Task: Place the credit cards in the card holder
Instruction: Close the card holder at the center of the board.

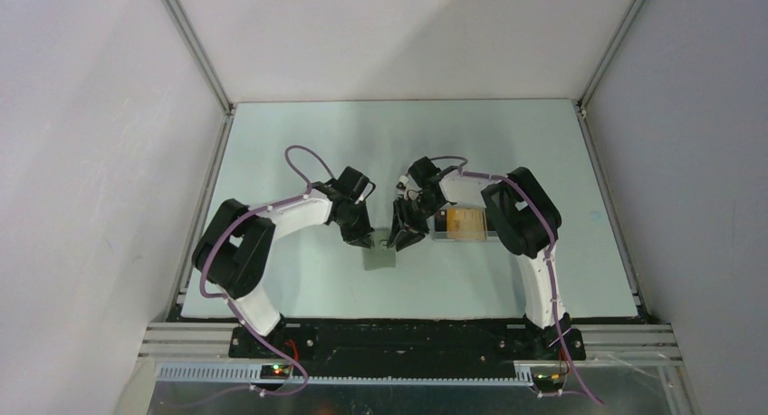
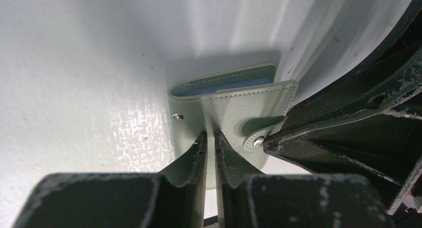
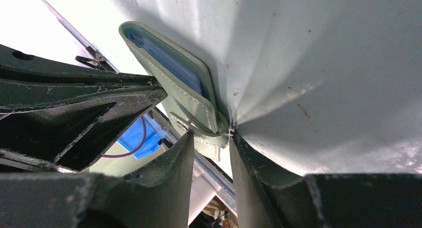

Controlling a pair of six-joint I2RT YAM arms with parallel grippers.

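The card holder (image 1: 380, 257), a grey-green wallet, lies between both arms in the top view. My left gripper (image 2: 211, 136) is shut on its front cover (image 2: 234, 111), lifting it so the bluish inside (image 2: 234, 85) shows. My right gripper (image 3: 212, 136) stands open with its fingertips (image 3: 186, 143) either side of the snap tab (image 3: 211, 138) at the holder's corner. A gap still shows between its jaws. Its dark fingers (image 2: 348, 133) reach the tab's snap (image 2: 258, 141) in the left wrist view. Orange credit cards (image 1: 464, 221) lie to the right, beside the right arm.
The cards rest in a clear tray (image 1: 453, 237) just right of the right gripper. Grey walls enclose the pale table (image 1: 299, 143) on three sides. The right arm's elbow (image 1: 521, 211) hangs over the tray's right end.
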